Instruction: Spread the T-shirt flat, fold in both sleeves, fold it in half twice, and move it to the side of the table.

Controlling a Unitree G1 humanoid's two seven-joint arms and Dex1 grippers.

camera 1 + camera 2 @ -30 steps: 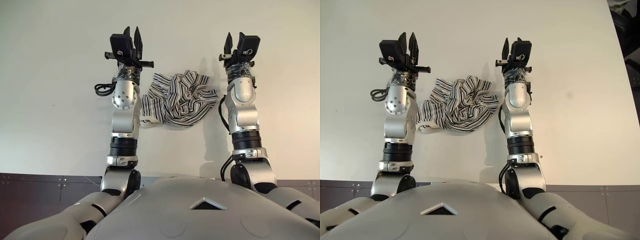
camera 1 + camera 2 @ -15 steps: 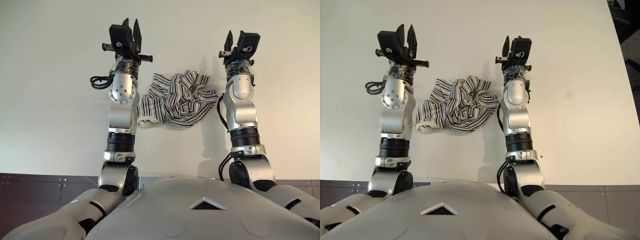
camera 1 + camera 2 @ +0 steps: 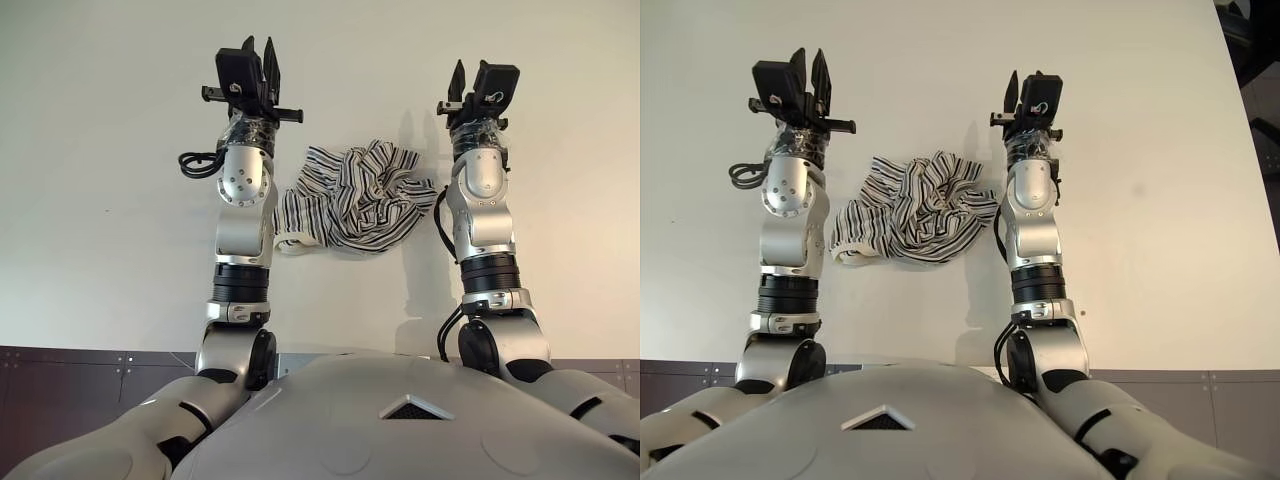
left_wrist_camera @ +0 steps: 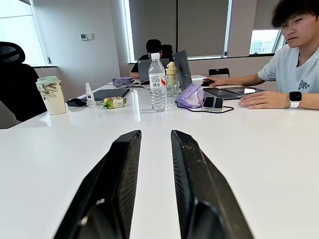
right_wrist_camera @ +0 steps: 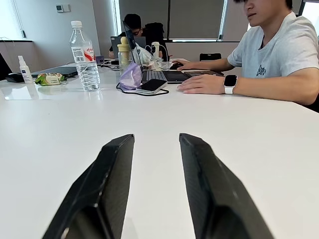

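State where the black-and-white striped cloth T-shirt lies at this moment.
In the left eye view, the striped T-shirt lies crumpled on the white table, between the left gripper and the right gripper and slightly nearer the robot than both.

We read the T-shirt (image 3: 350, 200) as soft striped cloth, matt and heavily creased. Table (image 3: 100, 150) top is smooth white semi-gloss and we get reflections off it. Left gripper (image 4: 155, 134) and right gripper (image 5: 156, 137): black plastic, matt with a slight sheen. Bottle (image 4: 157, 82): clear glossy plastic.
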